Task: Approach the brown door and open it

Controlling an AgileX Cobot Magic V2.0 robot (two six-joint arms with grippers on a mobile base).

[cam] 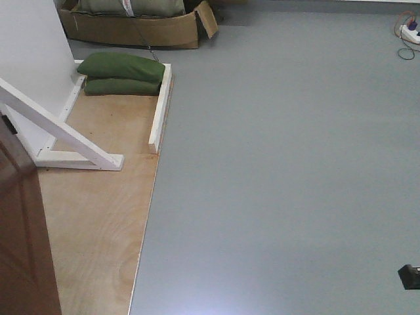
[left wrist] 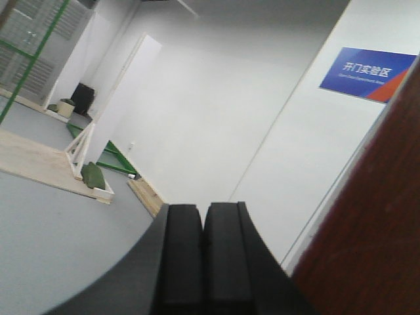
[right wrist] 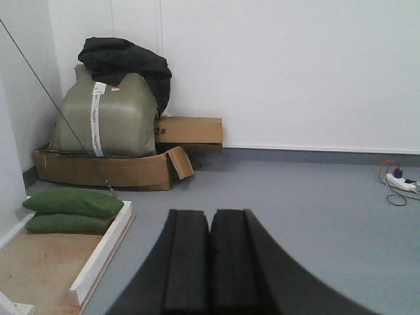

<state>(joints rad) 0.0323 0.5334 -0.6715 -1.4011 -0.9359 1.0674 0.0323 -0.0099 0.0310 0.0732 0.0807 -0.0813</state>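
Exterior front-facing view shows the brown door [cam: 23,236] at our near left, so we judge the approach done. Our left gripper [left wrist: 203,252] and right gripper [right wrist: 210,259] have jaws together, empty; opening remains.

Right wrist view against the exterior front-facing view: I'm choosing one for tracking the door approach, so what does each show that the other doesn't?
Only the right wrist view shows the right gripper, shut, the black cloth on the bale and the flat box marked 2#. Only the front view shows the brown door at its left edge. Both show the green sandbags, the cardboard tray, the power strip and the plywood.
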